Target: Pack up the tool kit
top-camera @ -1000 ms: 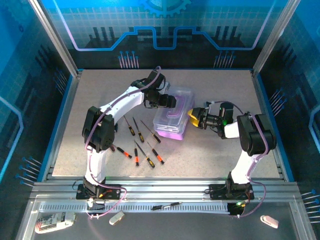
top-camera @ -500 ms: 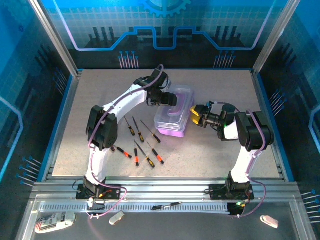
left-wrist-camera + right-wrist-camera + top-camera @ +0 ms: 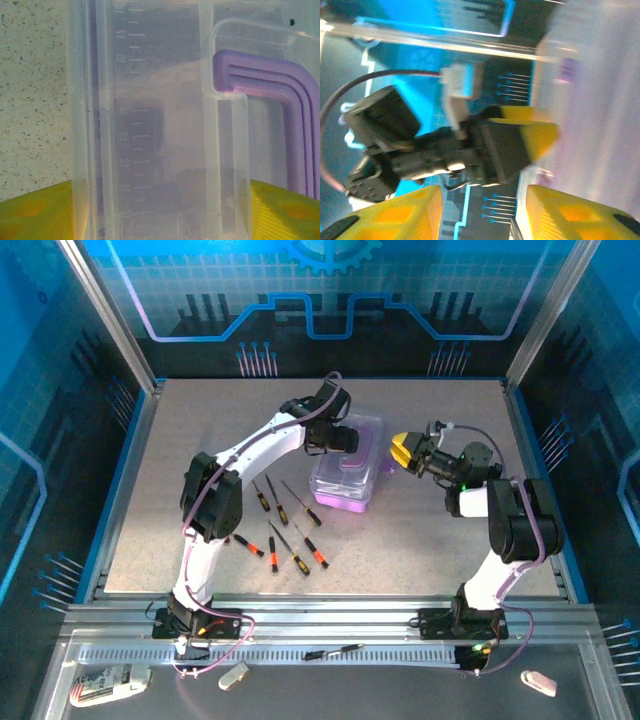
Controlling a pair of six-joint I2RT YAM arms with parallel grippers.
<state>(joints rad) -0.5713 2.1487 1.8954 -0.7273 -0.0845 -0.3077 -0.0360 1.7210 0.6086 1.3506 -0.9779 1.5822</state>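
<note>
White left arm, white right arm, black joints, purple cables, yellow jaws

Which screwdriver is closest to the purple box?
The long slanted screwdriver, furthest right in the back row. One end of it nearly reaches the purple box. The other screwdrivers lie further left or nearer the front.

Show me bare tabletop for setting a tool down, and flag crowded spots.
Free: the far-left corner of the table beyond the screwdrivers; the near-right stretch between the case and the right arm's base. Crowded: around the screwdrivers, and between case and right claw.
</note>
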